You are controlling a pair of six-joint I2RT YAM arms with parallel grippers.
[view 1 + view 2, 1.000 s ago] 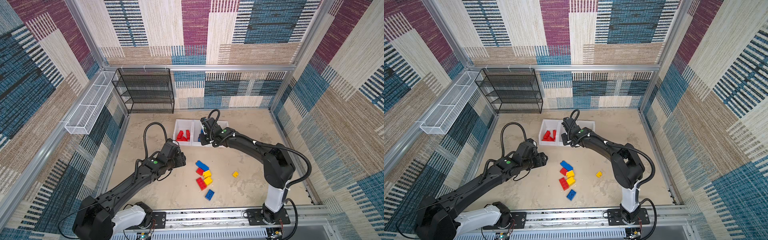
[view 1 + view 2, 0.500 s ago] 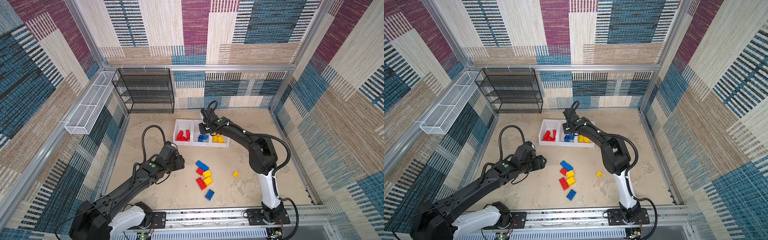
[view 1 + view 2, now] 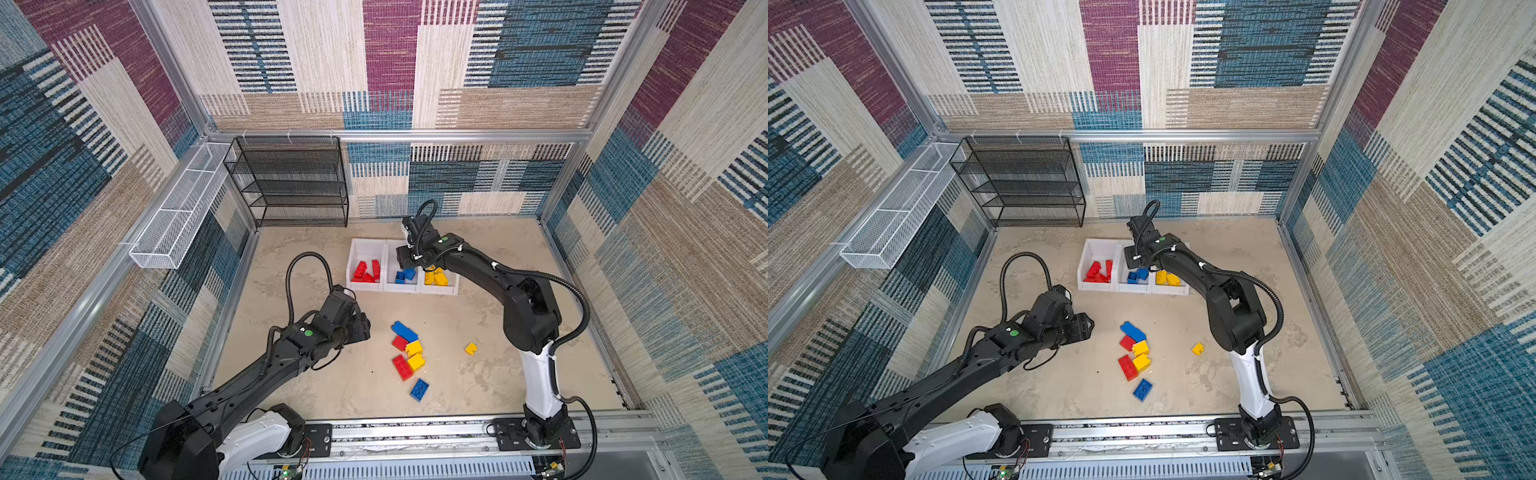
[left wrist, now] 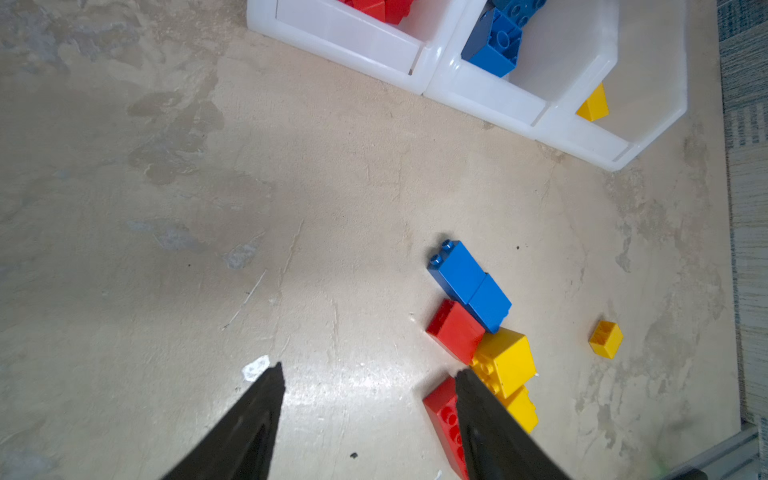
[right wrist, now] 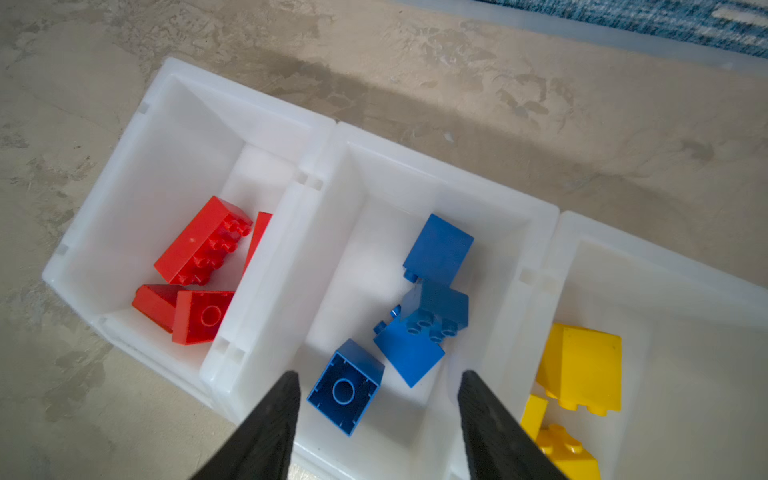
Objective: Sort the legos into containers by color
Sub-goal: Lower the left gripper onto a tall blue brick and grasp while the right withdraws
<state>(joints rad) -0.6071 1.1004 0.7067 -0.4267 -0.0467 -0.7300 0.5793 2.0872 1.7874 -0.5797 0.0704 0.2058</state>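
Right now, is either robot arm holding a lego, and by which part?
Nothing is held. The left gripper has open jaws over the table; the right gripper has open jaws above the middle bin, a blue lego lying free below.

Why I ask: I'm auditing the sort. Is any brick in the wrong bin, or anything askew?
Nothing stands out. The bins each hold one colour: reds, blues, yellows, merely tumbled. Loose bricks on the table are just unsorted.
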